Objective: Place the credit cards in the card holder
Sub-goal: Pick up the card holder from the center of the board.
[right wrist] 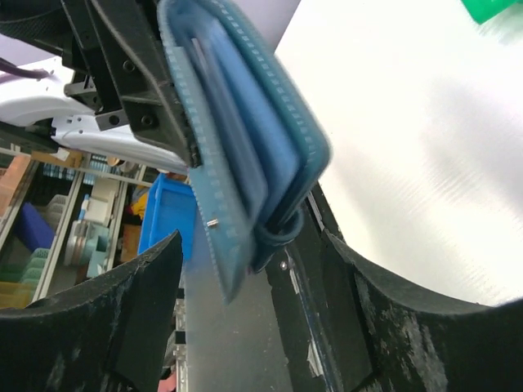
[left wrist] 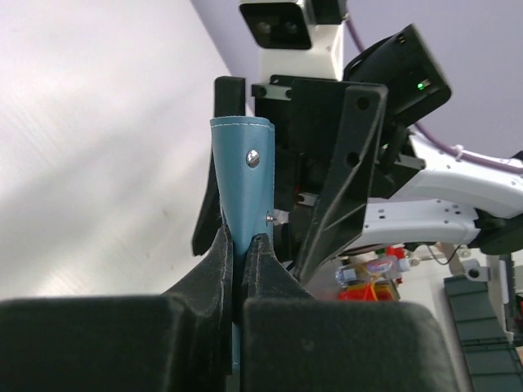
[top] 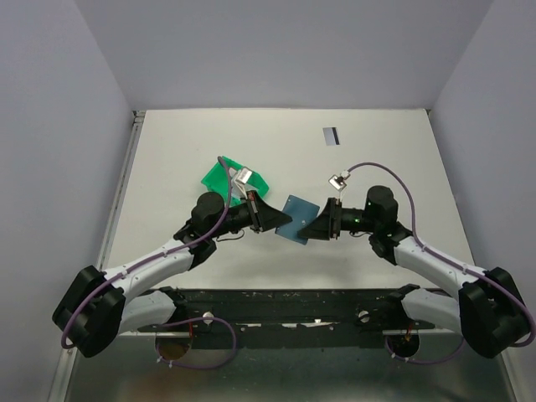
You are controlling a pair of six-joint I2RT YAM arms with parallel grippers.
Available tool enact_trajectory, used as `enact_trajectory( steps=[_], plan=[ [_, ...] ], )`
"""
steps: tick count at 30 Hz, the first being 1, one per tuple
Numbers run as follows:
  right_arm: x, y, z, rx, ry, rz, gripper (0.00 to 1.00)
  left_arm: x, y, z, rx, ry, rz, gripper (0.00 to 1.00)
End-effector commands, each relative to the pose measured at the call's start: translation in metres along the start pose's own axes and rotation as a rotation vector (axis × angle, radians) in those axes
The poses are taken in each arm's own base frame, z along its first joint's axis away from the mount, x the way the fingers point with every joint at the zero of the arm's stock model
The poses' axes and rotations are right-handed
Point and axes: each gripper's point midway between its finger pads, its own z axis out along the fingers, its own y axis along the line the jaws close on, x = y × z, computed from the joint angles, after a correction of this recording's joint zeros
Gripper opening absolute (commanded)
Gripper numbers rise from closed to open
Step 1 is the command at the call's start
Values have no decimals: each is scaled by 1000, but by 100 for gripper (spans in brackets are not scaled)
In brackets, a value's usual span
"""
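Roughly mid-bench [top: 209, 134], my two hands met tip to tip, with the card holder [top: 295, 218] between them.

Left hand [left wrist: 243, 245]: shut hard. Both pads pinched one edge of the slate-blue card holder, and it stood out from the fingertips edge-on. Its open, stitched end was at the far end, toward the other hand. A small metal stud [left wrist: 253, 158] showed on the face just below that end.

Right hand [right wrist: 253, 245]: fingers spread wide, one on either side of the holder's open end. A gap showed on the left side. On the right that end hung very near the inner finger, and I could not tell whether it touched. No grip from this hand.

Card holder, from the right wrist: the layers gaped a little and a lighter blue lining showed between the darker stitched covers. The view was blurred, so I could not tell whether any card sat inside. From above, the holder hung at a slant between the hands, clear of the bench.

Credit card [top: 332, 136]: one seen, silver-grey with a dark stripe. It lay flat toward the far right of the bench, well apart from both hands.

Green bin [top: 219, 176]: it sat on the bench just beyond my left wrist, partly hidden by the wrist camera.
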Motion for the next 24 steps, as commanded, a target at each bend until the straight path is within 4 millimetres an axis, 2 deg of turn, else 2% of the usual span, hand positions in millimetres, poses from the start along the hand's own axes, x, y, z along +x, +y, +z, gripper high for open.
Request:
enact_trajectory(
  steps=[1,5,7,8,10,11,13,14,16,17,18,19,20,21,23,24],
  plan=[
    [-21,8,5,-8,-54,-34,76,-20,-34,5,134,-55,-6,0],
    [-30,16,7,-44,-85,-48,70,-20,-37,6,160,-49,-14,0],
    [-36,20,7,-60,-114,-54,60,-18,-36,6,161,-49,-19,0],
    [-38,20,8,-59,-128,-48,54,-19,-35,6,158,-55,-18,0],
    [-45,21,8,-59,-164,-40,33,-19,-33,7,152,-57,-17,1],
    [-48,21,9,-54,-179,-37,19,-19,-33,8,153,-54,-16,6],
    [-55,19,9,-33,-200,-34,2,-21,-30,10,140,-54,-13,21],
    [-59,15,9,-1,-205,-29,0,-24,-27,12,126,-57,-13,34],
    [-70,4,5,95,-220,-35,0,-34,-17,13,77,-72,-18,53],
    [-79,0,1,153,-237,-50,0,-38,-11,12,38,-75,-25,59],
    [-85,-14,-5,258,-247,-70,0,-48,-5,11,3,-92,-24,66],
    [-100,-24,-13,378,-278,-89,0,-57,3,9,-38,-104,-21,71],
    [-106,-41,-24,514,-268,-104,0,-64,9,7,-72,-115,-21,75],
    [-123,-46,-35,624,-287,-130,0,-72,15,5,-99,-124,-13,77],
    [-146,-70,-52,809,-266,-138,0,-84,24,2,-139,-125,-1,77],
    [-161,-75,-56,853,-256,-145,0,-90,27,1,-153,-124,5,77]
  ],
)
